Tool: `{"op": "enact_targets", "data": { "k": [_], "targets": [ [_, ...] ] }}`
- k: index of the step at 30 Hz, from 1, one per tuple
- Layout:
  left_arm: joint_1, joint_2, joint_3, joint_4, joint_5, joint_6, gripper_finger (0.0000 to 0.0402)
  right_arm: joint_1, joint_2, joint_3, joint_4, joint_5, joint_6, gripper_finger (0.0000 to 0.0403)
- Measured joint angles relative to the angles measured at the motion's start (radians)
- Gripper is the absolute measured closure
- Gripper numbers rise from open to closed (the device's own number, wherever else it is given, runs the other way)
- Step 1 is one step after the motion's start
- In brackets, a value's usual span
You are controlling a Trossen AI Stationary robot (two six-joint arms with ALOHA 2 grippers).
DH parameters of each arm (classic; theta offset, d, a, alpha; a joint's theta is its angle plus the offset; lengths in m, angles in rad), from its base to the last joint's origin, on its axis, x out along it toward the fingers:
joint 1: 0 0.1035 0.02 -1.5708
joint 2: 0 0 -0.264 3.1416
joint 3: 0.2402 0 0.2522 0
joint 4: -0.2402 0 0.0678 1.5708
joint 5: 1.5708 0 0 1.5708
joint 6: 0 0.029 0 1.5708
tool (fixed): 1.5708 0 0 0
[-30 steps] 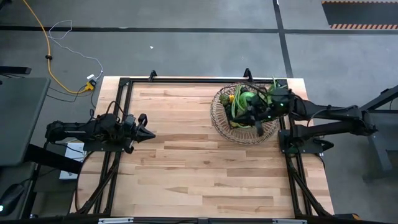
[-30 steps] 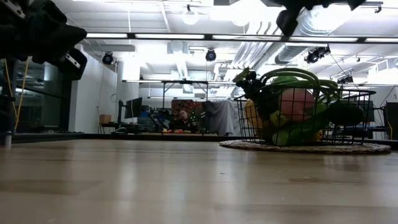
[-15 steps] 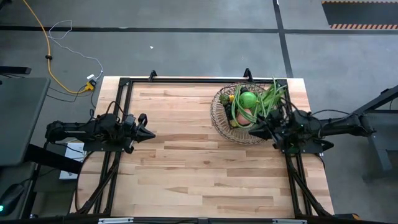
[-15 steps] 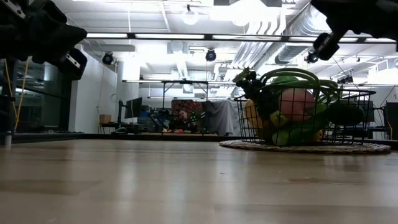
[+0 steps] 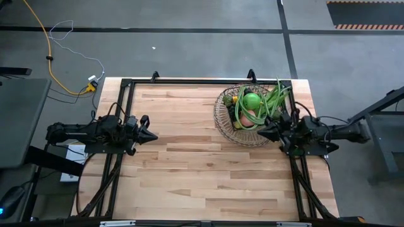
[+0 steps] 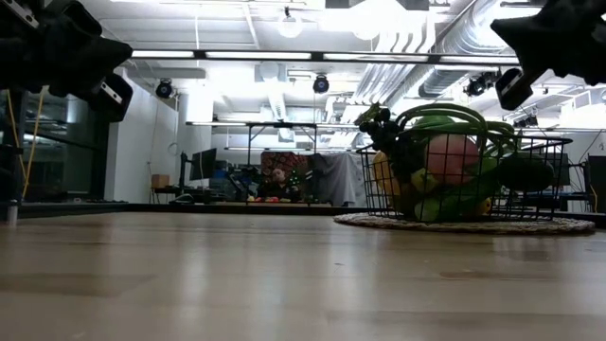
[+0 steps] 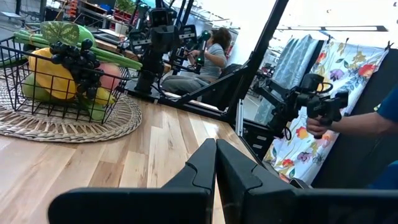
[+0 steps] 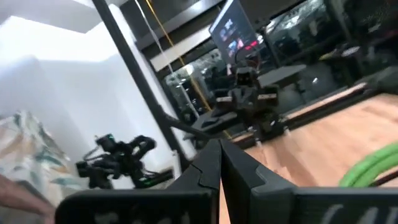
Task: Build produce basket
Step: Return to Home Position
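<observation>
The wire basket (image 5: 222, 118) stands on a round woven mat (image 5: 243, 140) at the table's far right. It holds the produce: a green apple (image 5: 252, 99), a pink peach (image 5: 247, 117), looping green beans (image 5: 273, 99), dark grapes (image 7: 76, 57) and a yellow fruit (image 7: 45, 70). My right gripper (image 5: 261, 132) is shut and empty. It hovers nearly level at the basket's near right rim, above basket height in the low view (image 6: 516, 88). My left gripper (image 5: 152, 135) is shut and empty, level above the table's left side.
Bare wood lies between the two grippers and toward the near edge (image 5: 208, 189). A black frame (image 5: 189, 81) runs around the table. Beyond the table, a person sits in the room (image 7: 214, 53), and a person's arm holds a device (image 7: 367, 121).
My right gripper has drawn back from above the produce in the basket, sinking and moving toward the table's right and near edges. It has tipped from slanting down to nearly level, and has stayed shut. The produce and the basket have not moved.
</observation>
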Motion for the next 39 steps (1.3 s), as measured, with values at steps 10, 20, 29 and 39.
{"op": "enact_targets", "data": {
  "k": [10, 20, 29, 39],
  "targets": [
    [0.0, 0.0, 0.0, 0.0, 0.0, 0.0, 0.0401, 0.026, -0.033, 0.0, -0.235, 0.251, -0.189, 0.0403],
    [0.0, 0.0, 0.001, 0.0, 0.001, 0.0, 0.0401, 0.026, -0.027, 0.0, -0.293, 0.244, -0.22, 0.0403],
    [0.0, 0.0, 0.001, 0.0, 0.001, 0.0, 0.0401, 0.026, -0.027, 0.0, -0.295, 0.239, -0.22, 0.0403],
    [0.0, 0.0, 0.001, 0.0, 0.001, 0.0, 0.0401, 0.026, -0.027, 0.0, -0.295, 0.239, -0.22, 0.0403]
  ]
}}
